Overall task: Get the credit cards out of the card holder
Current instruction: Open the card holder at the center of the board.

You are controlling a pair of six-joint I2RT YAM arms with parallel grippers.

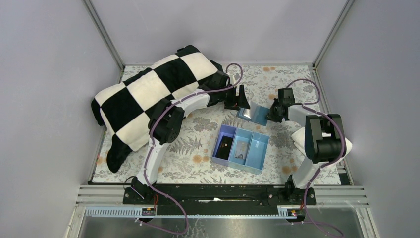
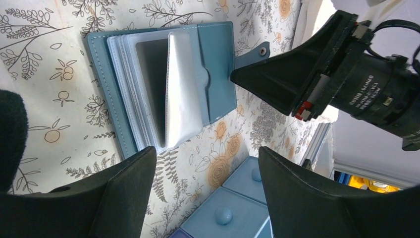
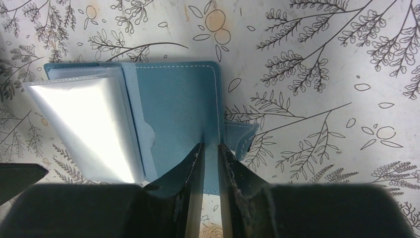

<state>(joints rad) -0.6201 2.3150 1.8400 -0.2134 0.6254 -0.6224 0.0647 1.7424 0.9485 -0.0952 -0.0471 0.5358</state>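
The card holder (image 1: 251, 114) is a blue-teal wallet lying open on the floral table cover between both grippers. Clear pocket leaves fan up from its left panel (image 2: 148, 84), and a grey credit card (image 2: 152, 82) shows through one leaf. Glare whitens those leaves in the right wrist view (image 3: 84, 126). My right gripper (image 3: 210, 148) is shut on the outer edge of the wallet's right panel (image 3: 173, 104), beside the snap tab (image 3: 240, 136). My left gripper (image 2: 207, 151) hangs open just short of the wallet's edge with nothing between its fingers (image 2: 129, 183).
A light-blue tray (image 1: 241, 148) with three compartments sits just in front of the wallet, small items in two of them. A black-and-white checked cushion (image 1: 153, 94) fills the back left. Grey walls close in the table on three sides.
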